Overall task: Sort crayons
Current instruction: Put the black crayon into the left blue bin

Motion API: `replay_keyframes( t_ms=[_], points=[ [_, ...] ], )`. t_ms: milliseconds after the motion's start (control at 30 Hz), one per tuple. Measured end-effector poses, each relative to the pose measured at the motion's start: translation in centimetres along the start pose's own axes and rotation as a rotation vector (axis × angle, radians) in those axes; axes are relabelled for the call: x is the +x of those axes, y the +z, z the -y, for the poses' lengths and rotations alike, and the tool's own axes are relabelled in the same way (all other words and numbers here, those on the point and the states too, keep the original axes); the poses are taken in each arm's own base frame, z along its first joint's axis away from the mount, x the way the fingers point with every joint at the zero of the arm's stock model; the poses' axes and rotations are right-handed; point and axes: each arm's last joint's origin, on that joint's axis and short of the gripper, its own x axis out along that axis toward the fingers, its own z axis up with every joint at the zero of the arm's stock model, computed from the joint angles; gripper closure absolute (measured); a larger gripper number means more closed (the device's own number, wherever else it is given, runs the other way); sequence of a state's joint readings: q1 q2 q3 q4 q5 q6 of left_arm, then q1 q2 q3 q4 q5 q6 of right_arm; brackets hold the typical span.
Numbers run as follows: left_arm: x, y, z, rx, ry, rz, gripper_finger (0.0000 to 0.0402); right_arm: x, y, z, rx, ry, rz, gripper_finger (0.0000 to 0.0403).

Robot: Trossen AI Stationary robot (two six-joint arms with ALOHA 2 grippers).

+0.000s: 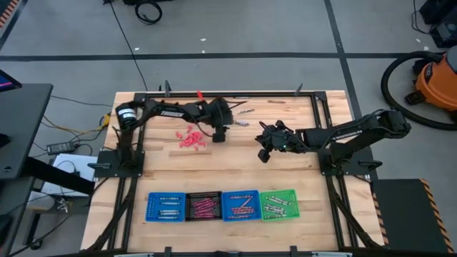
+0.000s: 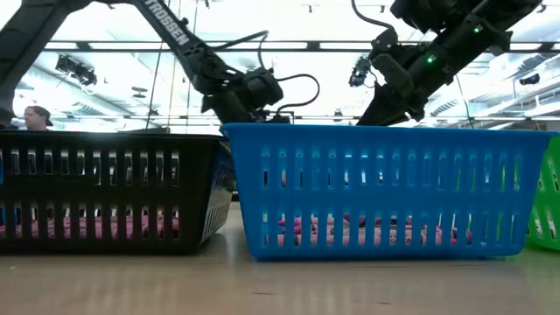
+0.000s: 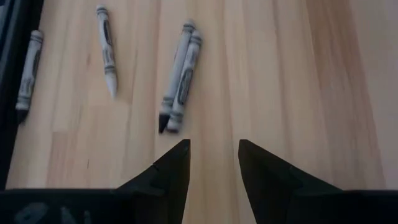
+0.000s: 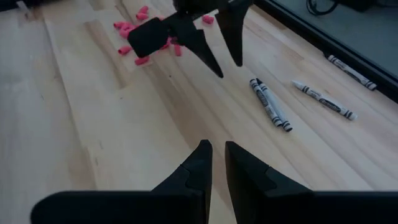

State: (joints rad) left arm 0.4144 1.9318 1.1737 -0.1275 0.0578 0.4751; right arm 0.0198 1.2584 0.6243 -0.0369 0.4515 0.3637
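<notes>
Several grey crayons lie flat on the wooden table toward its far edge: a pair side by side [image 3: 180,78] [image 4: 270,102] [image 1: 243,122], and single ones [image 3: 107,50] [image 3: 28,68] [image 4: 323,99]. My left gripper [image 3: 214,149] [image 1: 220,133] is open and empty, its fingers just short of the pair's tips; it also shows in the right wrist view [image 4: 214,43]. My right gripper [image 4: 217,152] [image 1: 264,151] hovers over bare wood to the right of it, empty, its fingers only a narrow gap apart.
A heap of small pink pieces [image 1: 191,138] [image 4: 140,34] lies left of my left gripper. A row of trays stands at the near edge: blue [image 1: 166,206], black [image 1: 203,206], blue [image 1: 240,205] and green [image 1: 278,204], each holding crayons. A black frame rail [image 3: 7,93] borders the table.
</notes>
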Motion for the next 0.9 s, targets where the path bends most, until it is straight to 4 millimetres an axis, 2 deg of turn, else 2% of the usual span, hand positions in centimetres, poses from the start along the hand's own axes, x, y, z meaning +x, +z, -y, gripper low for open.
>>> replay_keyframes(
  t_ms=[133,333,500,900],
  points=[
    [1.0,1.7,-0.8,-0.016,-0.005,0.001,0.0256,0.1,0.0,0.2,0.004,-0.01,-0.002,0.0351],
    [2.9,2.4,-1.5,-0.029,-0.029,-0.071,0.0256,0.1,0.0,0.2,-0.003,-0.005,-0.006,0.0351],
    [2.8,2.9,-1.9,-0.047,-0.023,-0.081,0.0256,0.2,0.1,0.3,-0.017,-0.01,0.0,0.0351],
    [2.8,2.6,-1.7,-0.063,-0.054,-0.105,0.0256,4.0,-0.3,2.7,-0.084,-0.082,-0.06,0.0362]
  ],
)
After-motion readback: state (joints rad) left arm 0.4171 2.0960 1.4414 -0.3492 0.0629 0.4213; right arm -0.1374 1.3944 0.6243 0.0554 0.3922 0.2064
